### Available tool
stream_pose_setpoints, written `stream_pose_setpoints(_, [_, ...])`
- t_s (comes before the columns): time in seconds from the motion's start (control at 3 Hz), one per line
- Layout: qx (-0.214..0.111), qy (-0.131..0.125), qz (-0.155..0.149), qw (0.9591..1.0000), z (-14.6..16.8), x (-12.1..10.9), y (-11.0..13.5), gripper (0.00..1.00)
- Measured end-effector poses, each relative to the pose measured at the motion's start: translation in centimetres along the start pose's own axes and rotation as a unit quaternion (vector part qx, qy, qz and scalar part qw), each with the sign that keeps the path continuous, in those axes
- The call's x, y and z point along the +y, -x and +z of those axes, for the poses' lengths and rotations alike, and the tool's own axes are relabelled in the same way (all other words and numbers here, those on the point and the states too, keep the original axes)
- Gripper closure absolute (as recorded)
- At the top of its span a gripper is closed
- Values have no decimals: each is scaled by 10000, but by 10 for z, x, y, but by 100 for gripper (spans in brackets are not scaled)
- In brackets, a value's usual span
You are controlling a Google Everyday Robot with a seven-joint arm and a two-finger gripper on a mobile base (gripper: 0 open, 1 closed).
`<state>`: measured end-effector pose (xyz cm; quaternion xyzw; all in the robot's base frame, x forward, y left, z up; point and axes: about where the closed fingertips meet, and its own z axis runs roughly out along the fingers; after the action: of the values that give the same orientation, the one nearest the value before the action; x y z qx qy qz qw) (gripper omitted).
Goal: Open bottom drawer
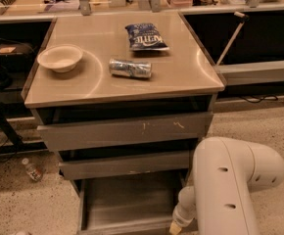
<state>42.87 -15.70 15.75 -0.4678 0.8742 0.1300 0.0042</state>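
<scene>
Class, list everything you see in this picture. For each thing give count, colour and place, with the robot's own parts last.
Bowl: one, white, left on the cabinet top.
Chip bag: one, blue, back of the cabinet top.
Can: one, silver, on its side in front of the bag.
Top drawer: one, grey, scratched, under the cabinet top.
Middle drawer: one, grey, below that.
Bottom drawer: one, grey, lowest, pulled out.
Bottle: one, clear, on the floor to the left.
Arm: one, white, lower right.
Gripper: one, pale, at the bottom drawer's right front corner.
</scene>
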Motion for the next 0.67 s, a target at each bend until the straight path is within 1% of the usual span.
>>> stream_pose_setpoints(0.33, [17,-66,-2,10000,-2,-3,0,100])
stream_pose_setpoints(0.67, [93,-5,143,9999,1,18,-16,100])
